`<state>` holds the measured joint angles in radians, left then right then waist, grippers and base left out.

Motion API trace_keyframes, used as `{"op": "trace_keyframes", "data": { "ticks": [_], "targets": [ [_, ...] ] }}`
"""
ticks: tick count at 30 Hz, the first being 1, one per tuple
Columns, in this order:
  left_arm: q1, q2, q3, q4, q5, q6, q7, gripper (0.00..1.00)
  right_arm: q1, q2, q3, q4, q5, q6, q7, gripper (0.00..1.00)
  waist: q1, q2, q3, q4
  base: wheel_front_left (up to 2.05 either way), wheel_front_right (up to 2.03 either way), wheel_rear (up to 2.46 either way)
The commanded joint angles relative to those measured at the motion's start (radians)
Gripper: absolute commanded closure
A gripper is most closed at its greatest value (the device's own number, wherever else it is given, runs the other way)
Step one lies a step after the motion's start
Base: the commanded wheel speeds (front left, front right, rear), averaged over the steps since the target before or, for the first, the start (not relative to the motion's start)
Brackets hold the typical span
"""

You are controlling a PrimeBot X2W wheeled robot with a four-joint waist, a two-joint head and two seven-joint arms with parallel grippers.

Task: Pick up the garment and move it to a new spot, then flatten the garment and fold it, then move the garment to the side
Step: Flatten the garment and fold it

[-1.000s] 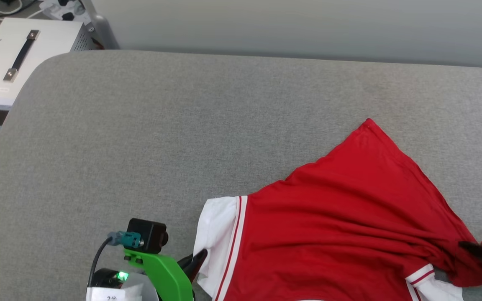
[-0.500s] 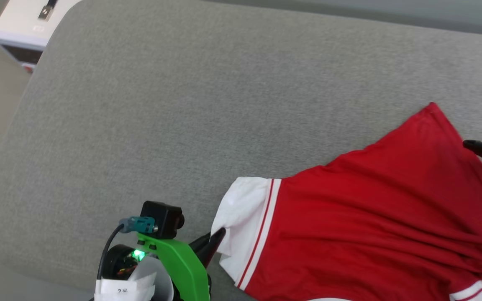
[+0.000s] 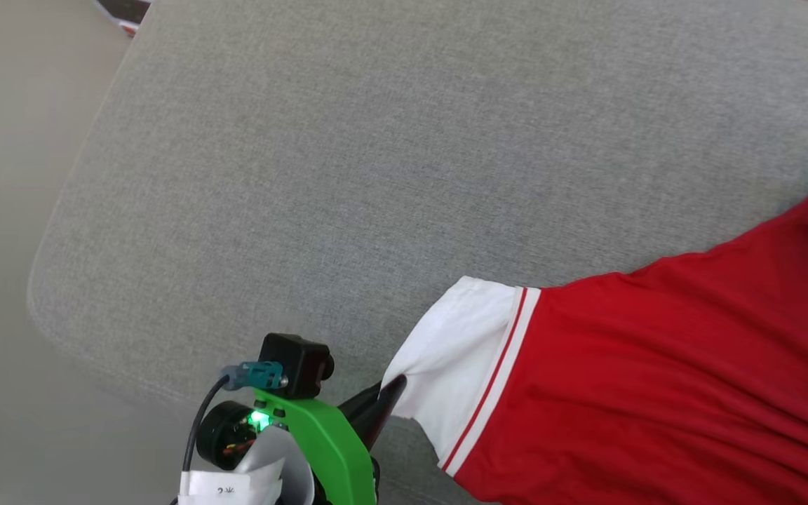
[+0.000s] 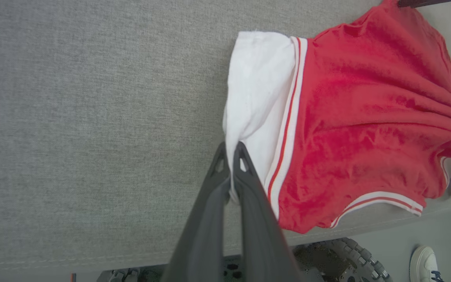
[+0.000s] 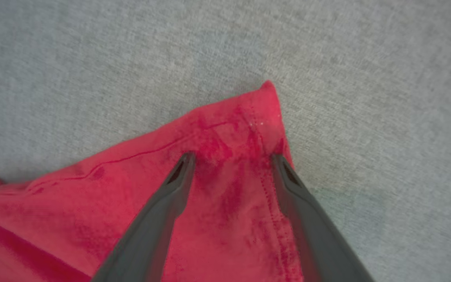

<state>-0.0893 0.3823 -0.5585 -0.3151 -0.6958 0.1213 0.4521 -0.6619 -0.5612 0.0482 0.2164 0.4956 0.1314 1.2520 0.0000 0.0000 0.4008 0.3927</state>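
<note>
You have the garment (image 3: 656,379) lying on the grey fabric-covered worktop (image 3: 320,175), towards its right and near side, red body spread out with some wrinkles and one white sleeve (image 4: 257,90) pointing left. Your left pincer (image 4: 230,150) is clenched on the near edge of that sleeve, its two dark fingers pressed together with the white cloth pinched between them, just outside the red-and-white striped trim (image 4: 288,129). Your right pincer (image 5: 233,156) is released, fingers spread wide over the far red corner of the garment (image 5: 264,102), one fingertip on each side of the stitched hem seam; you cannot tell whether the tips touch the cloth, and nothing is gripped between them. In the left wrist view the garment's near side lies just inside the worktop's front edge, and a white shoe (image 4: 423,262) stands on the floor below
</note>
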Motion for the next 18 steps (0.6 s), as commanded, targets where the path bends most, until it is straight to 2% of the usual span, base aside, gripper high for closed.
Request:
{"op": "trace_keyframes", "data": {
  "ticks": [1, 7, 8, 9, 10, 18],
  "targets": [
    [-0.026, -0.008, -0.002, 0.003, 0.008, -0.007, -0.008, 1.0, -0.013, -0.006, 0.009, 0.013, -0.01, -0.001, -0.004, 0.0, 0.0, 0.0, 0.033, 0.033, 0.0, 0.0, 0.0],
    [-0.04, -0.022, -0.009, 0.019, 0.005, -0.013, -0.016, 1.0, 0.01, -0.017, 0.032, 0.053, -0.017, -0.001, 0.013, 0.0, 0.0, 0.0, 0.039, 0.05, 0.0, 0.0, 0.0],
    [-0.041, -0.023, -0.009, 0.021, 0.004, -0.013, -0.017, 1.0, 0.016, -0.019, 0.034, 0.057, -0.014, -0.001, 0.021, 0.51, 0.0, 0.0, 0.039, 0.052, 0.0, 0.0, 0.0],
    [-0.042, -0.024, -0.009, 0.023, 0.003, -0.014, -0.019, 1.0, 0.023, -0.02, 0.036, 0.06, -0.01, -0.001, 0.028, 0.83, 0.0, 0.0, 0.037, 0.053, 0.0, 0.0, 0.0],
    [-0.042, -0.024, -0.008, 0.025, 0.003, -0.014, -0.02, 1.0, 0.028, -0.02, 0.037, 0.06, -0.007, -0.001, 0.03, 1.0, 0.0, 0.0, 0.036, 0.054, 0.0, 0.0, 0.0],
    [-0.043, -0.016, 0.003, 0.039, 0.002, -0.008, -0.028, 1.0, 0.032, -0.014, 0.044, 0.064, 0.005, -0.001, -0.023, 1.0, 0.0, 0.0, 0.009, 0.037, 0.0, 0.0, 0.0]
  ]
}}
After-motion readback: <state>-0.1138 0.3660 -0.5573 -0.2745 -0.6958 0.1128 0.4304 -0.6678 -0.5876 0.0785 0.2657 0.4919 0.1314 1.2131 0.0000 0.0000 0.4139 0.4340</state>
